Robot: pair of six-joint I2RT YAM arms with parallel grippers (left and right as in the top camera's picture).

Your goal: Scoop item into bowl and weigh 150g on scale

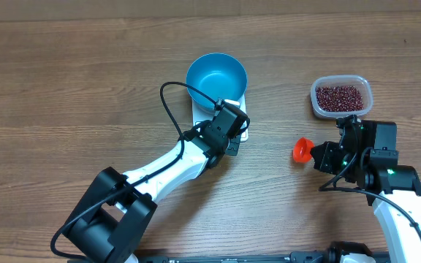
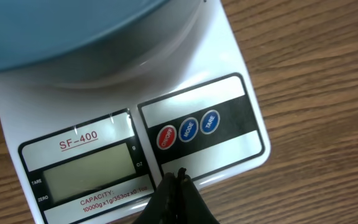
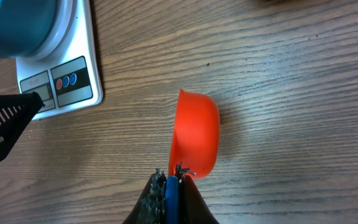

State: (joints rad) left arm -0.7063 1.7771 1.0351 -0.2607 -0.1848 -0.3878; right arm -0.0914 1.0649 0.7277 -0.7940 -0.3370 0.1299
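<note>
Facing the robot, scale [image 2: 229,68], scoop [image 1: 302,150] pointing left

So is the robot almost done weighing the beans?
No, it's early. Done: the empty blue bowl sits on the scale. In hand: the right gripper holds the orange scoop; the shut left gripper hovers at the scale's buttons. Left: the beans are all in the clear tub.

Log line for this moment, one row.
left gripper: shut, tip by scale buttons | right gripper: shut on scoop | bowl: on scale, empty | beans: in tub
</note>
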